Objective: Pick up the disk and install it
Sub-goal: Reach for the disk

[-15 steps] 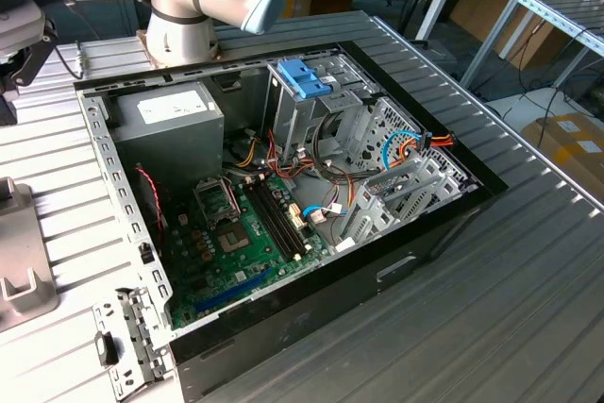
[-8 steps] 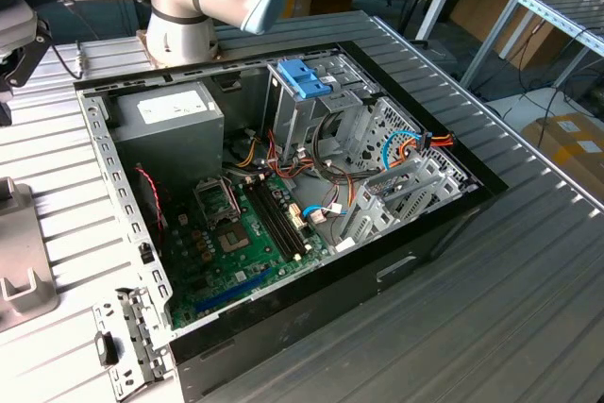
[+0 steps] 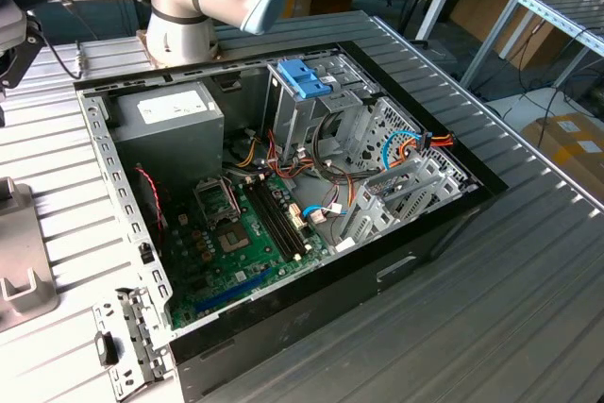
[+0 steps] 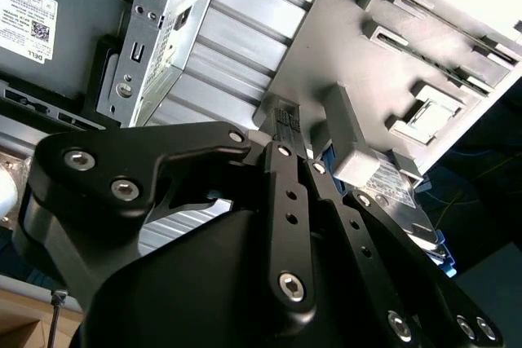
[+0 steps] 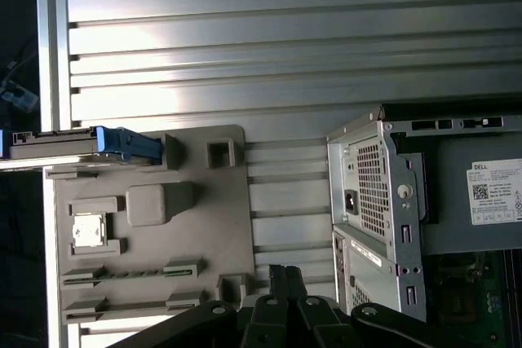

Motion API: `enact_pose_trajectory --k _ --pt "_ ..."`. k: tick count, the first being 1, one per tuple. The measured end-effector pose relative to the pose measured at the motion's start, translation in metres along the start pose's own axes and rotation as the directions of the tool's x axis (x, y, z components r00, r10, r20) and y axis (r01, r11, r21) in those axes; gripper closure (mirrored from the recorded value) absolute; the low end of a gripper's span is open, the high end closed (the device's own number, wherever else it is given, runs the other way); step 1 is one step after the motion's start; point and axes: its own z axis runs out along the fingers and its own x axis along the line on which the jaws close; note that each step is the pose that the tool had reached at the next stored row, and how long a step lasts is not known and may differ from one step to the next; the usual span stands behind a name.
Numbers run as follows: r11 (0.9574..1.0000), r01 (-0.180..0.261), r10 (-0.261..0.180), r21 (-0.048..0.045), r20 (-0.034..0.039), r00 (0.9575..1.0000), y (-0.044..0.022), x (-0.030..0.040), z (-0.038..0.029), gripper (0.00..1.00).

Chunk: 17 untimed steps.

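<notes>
The disk [image 5: 57, 146] stands on its edge in a slot at the far end of a grey fixture plate [image 5: 147, 250], with its blue side rail [image 5: 129, 143] showing. In the second wrist view the disk [image 4: 397, 191] shows a pale label behind a grey block of the fixture. My gripper [image 5: 285, 270] hangs above the fixture's edge nearest the computer, well apart from the disk. Its two dark fingers [image 4: 283, 118] are pressed together with nothing between them.
An open computer case [image 3: 444, 224] lies on the slatted metal table [image 3: 528, 309], with a grey power supply [image 3: 170, 115], a motherboard [image 3: 236, 243] and a drive cage with a blue latch [image 3: 304, 77]. The arm's base [image 3: 179, 30] stands behind the case. The case's rear corner [image 5: 371, 185] is close beside the gripper.
</notes>
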Motion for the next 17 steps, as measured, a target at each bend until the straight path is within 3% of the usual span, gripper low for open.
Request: enact_pose_trajectory --k 17 --pt "1.0000 0.000 0.000 0.0000 0.0000 1.0000 -0.0008 0.0105 -0.0003 0.90"
